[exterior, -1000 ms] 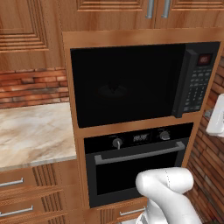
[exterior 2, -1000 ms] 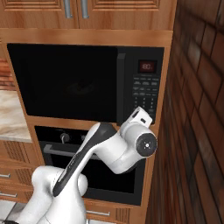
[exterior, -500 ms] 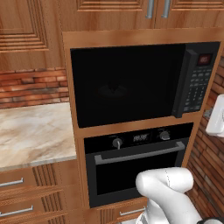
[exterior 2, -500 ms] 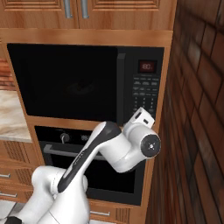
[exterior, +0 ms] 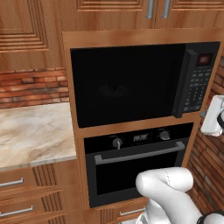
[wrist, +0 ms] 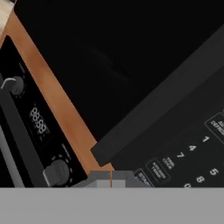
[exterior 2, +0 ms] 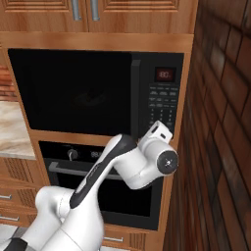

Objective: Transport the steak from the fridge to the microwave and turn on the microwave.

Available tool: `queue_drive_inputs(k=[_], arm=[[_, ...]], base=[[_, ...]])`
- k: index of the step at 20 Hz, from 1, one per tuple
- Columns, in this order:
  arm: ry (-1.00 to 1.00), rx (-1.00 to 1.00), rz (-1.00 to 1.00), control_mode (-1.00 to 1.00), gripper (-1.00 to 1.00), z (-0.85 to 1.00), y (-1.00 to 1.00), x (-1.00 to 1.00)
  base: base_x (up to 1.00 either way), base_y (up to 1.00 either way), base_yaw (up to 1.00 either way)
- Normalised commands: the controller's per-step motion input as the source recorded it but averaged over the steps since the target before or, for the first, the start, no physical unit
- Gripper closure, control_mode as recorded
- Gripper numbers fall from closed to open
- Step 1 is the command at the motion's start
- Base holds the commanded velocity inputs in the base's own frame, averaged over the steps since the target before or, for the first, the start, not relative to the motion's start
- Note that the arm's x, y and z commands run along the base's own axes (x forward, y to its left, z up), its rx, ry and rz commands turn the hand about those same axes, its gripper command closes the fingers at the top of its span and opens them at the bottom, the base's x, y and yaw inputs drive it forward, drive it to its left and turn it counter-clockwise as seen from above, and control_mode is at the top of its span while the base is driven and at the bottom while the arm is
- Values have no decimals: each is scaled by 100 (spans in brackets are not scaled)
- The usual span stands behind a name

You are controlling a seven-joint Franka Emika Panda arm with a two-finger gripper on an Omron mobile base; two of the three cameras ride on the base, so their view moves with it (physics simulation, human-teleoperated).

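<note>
The microwave (exterior: 127, 83) is a black built-in unit with its wide dark door shut. At its right side is the button panel (exterior 2: 162, 105) with a small red display (exterior 2: 164, 74). My gripper (exterior 2: 157, 129) is just short of the bottom of that panel, and it also shows at the right edge of the left base view (exterior: 205, 114). In the hand view its tips (wrist: 110, 178) are shut together with nothing between them, near the panel's lower buttons (wrist: 192, 153). The steak is hidden from view and the fridge is out of view.
A black oven (exterior: 135, 170) with knobs and a long bar handle sits directly under the microwave. A marble counter (exterior: 30, 131) lies to the left, above wooden drawers. A brick wall (exterior 2: 220, 122) stands close on the right, and wooden cabinets (exterior: 113, 13) hang above.
The hand has shifted slightly forward toward the microwave's button panel. The door has stayed shut.
</note>
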Motion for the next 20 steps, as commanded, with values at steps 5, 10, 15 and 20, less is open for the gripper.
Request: queue_drive_inputs(k=[5, 10, 15, 20], arm=[[0, 0, 0, -100, 100, -8, 0, 28], [-1, 0, 0, -100, 100, -5, 0, 21], [-2, 0, 0, -100, 100, -8, -1, 10], [-2, 0, 0, -100, 100, -11, -1, 5]], base=[[0, 0, 0], [0, 0, 0], [0, 0, 0], [0, 0, 0]])
